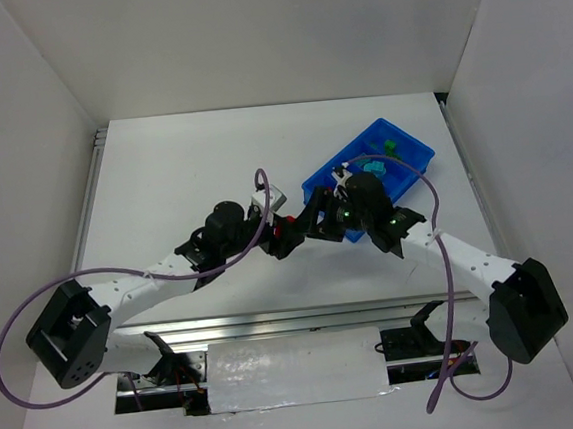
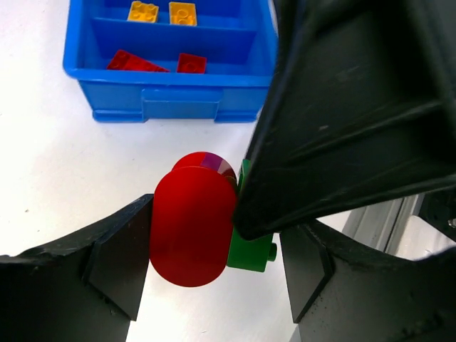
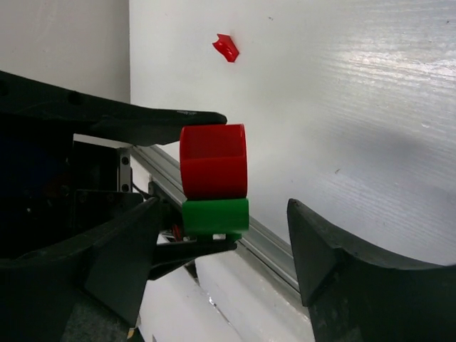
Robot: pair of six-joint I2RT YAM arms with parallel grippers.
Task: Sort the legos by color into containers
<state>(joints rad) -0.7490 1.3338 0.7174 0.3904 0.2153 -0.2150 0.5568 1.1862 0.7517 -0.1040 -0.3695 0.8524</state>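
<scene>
We see the left jaws partly closed, clamping a red rounded plastic lego (image 2: 192, 228) stuck to a green plastic lego (image 2: 251, 253) above the white tabletop (image 1: 183, 173), about midway across. The right jaws stand wide around that pair (apparently not touching). The bright blue compartmented plastic tray (image 2: 178, 103) sits toward the far right corner.

My top camera looks down from high behind the rig, far enough to take in the whole table (image 1: 183, 173) and blue tray (image 1: 408, 138). The left wrist camera faces the tray, the right looks low across the table; both share the joined red and green bricks (image 2: 196, 228), very close.
</scene>
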